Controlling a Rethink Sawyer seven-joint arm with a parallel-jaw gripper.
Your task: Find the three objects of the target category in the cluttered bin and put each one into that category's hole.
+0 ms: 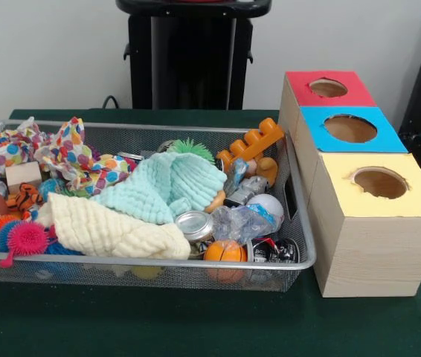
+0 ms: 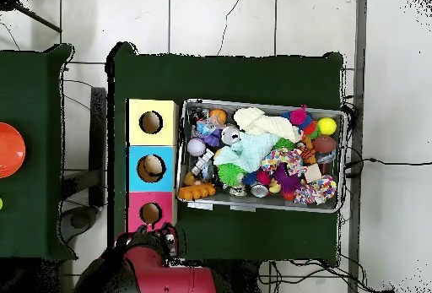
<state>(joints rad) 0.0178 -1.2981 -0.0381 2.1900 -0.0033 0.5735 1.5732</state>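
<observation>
Evidently drawn back beside the red box [image 2: 137, 222], its grip impossible to judge, the gripper [image 2: 154, 237] leaves the mesh bin [image 1: 195, 265] well ahead of it, where the mint cloth [image 1: 169, 186], probably light, limp and snag-prone, invites pinching a raised fold.

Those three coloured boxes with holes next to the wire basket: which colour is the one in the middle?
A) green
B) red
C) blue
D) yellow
C: the blue-topped box stands between the red-topped box and the yellow-topped box, beside the wire basket; the overhead view shows the same order.
</observation>
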